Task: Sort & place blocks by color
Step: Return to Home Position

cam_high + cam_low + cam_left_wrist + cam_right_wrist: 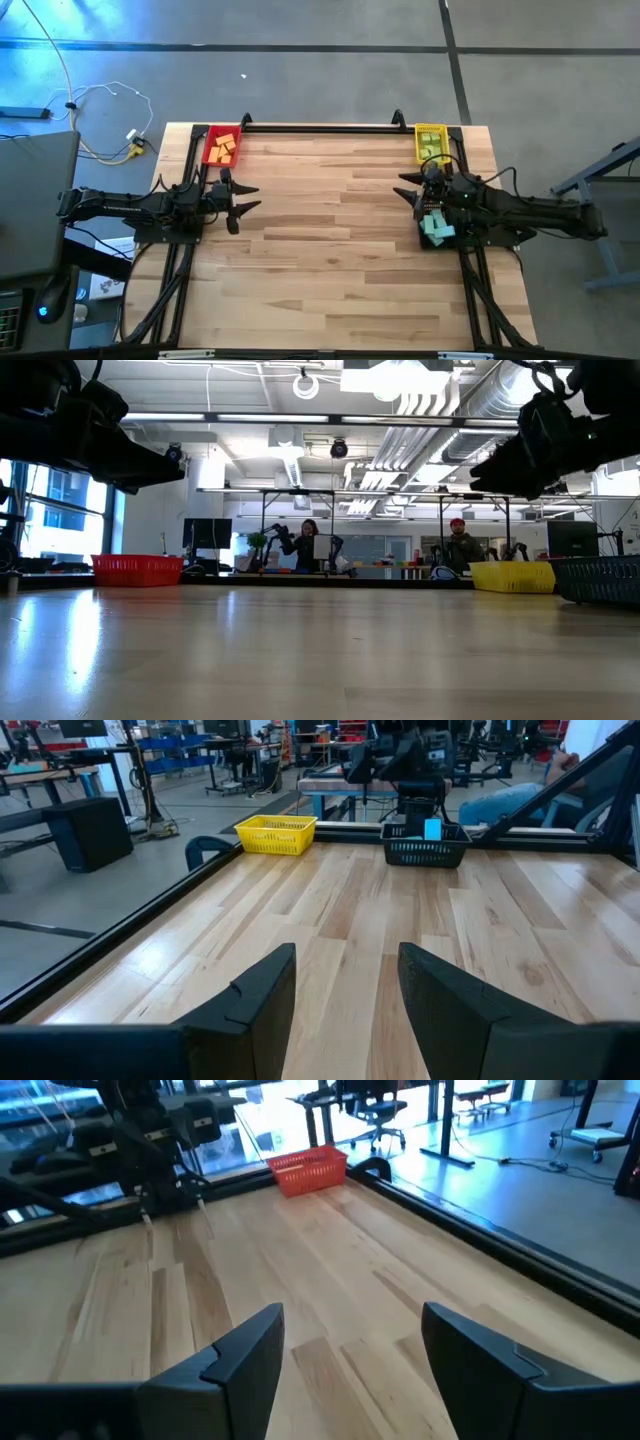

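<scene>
Blocks sorted into their bins, and both arms hang with nothing in hand.
From the left: the left gripper hovers with its fingers spread and empty beside the red tray of orange blocks. Across the pale wood table, the right gripper, likewise splayed, sits between the yellow tray of light green blocks and the black basket holding teal blocks. They look light, hard and smooth — best pinched across opposite flat faces. Beyond is a bright workshop, with people at benches.
</scene>
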Motion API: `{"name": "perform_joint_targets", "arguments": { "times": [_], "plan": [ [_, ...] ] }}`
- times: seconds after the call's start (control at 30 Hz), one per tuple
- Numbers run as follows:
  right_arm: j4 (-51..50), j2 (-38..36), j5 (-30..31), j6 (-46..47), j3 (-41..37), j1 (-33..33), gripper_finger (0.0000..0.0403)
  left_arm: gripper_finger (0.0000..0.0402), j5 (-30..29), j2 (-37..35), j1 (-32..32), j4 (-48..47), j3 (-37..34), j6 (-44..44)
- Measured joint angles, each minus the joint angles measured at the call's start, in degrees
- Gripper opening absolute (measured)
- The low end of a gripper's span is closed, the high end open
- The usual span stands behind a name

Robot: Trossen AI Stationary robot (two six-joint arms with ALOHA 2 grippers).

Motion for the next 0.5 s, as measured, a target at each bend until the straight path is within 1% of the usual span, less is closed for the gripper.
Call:
{"name": "perform_joint_targets", "arguments": {
  "times": [0.13,0.27,0.5],
  "plan": [
    [0.09,-2.34,0.07,0.06,-2.61,0.0,0.0224,0.0165,0.0,0.0,0.0,0.0,0.0,0.0],
    [-0.5,-5.79,0.1,-0.06,-3.38,-0.02,0.0224,0.0165,0.0,0.0,0.0,0.0,0.0,0.0],
    [-6.26,-12.0,0.13,-1.32,-3.4,-0.04,0.0224,0.0165,0.0,0.0,-0.01,0.0,0.0,-0.01]
  ]
}}
